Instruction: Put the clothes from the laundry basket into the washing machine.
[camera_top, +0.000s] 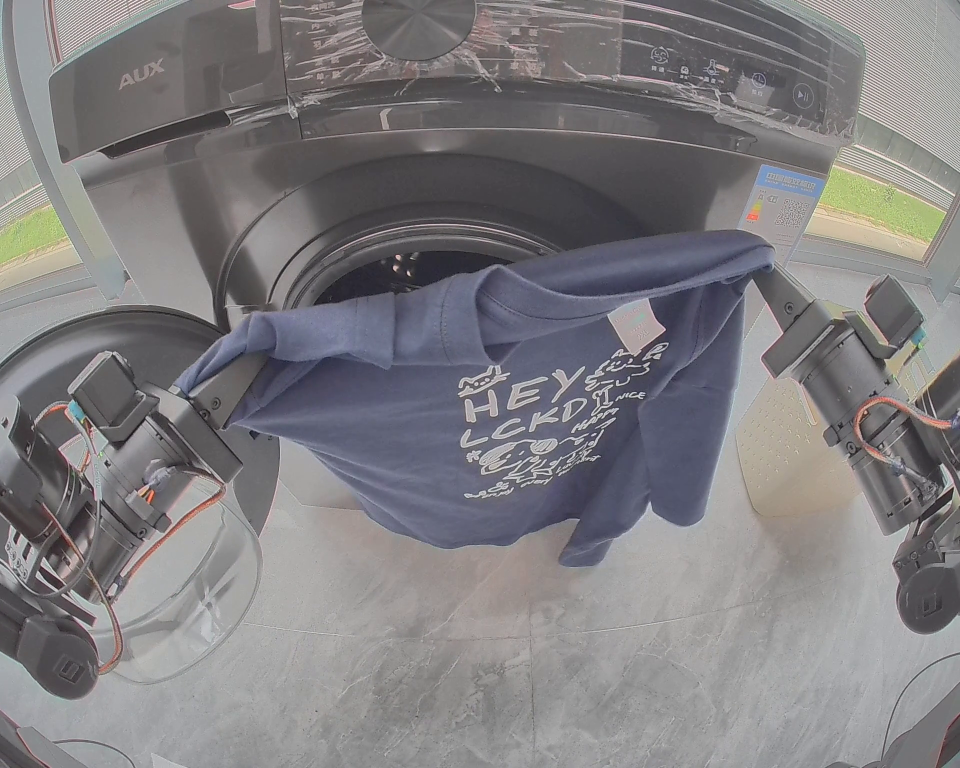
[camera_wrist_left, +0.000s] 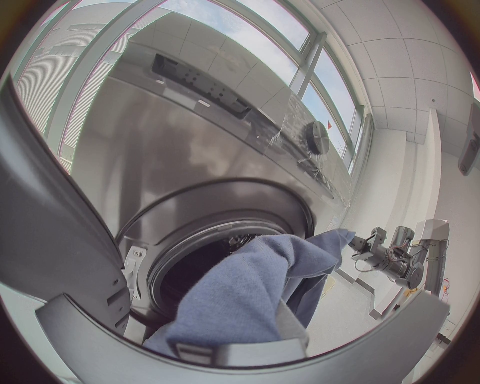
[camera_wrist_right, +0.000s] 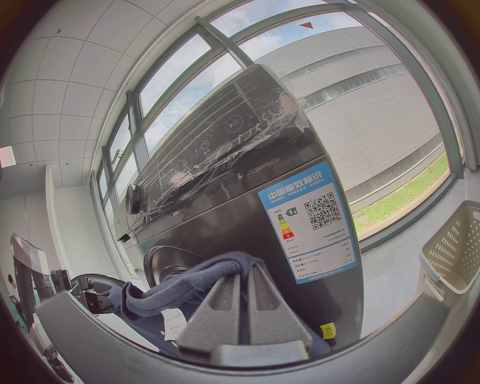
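2 grippers carry the navy T-shirt (camera_top: 520, 400) stretched in the air in front of the washing machine (camera_top: 420, 140), across the lower half of its drum opening (camera_top: 400, 270). Your left gripper (camera_top: 215, 385) is clenched on 1 end of the shirt near the open door (camera_top: 130, 335). Your right gripper (camera_top: 768, 278) pinches the other end higher up, its jaws closed tight on a fold of cloth, by the energy label (camera_top: 783, 205). The body and a sleeve hang below the opening's lip, clear of the floor. The laundry basket (camera_top: 775, 460) stands on the floor at the right, beside the machine.

The step in hand looks like feeding the shirt in. Spread this wide, it will likely catch on the rim, so bring the 2 ends closer together first and let the cloth bunch. Lift the hanging hem above the lip, then lead with 1 gripper into the drum and follow with the other. Release only once most of the fabric is inside, since a trailing sleeve could snag on the seal or foul the door
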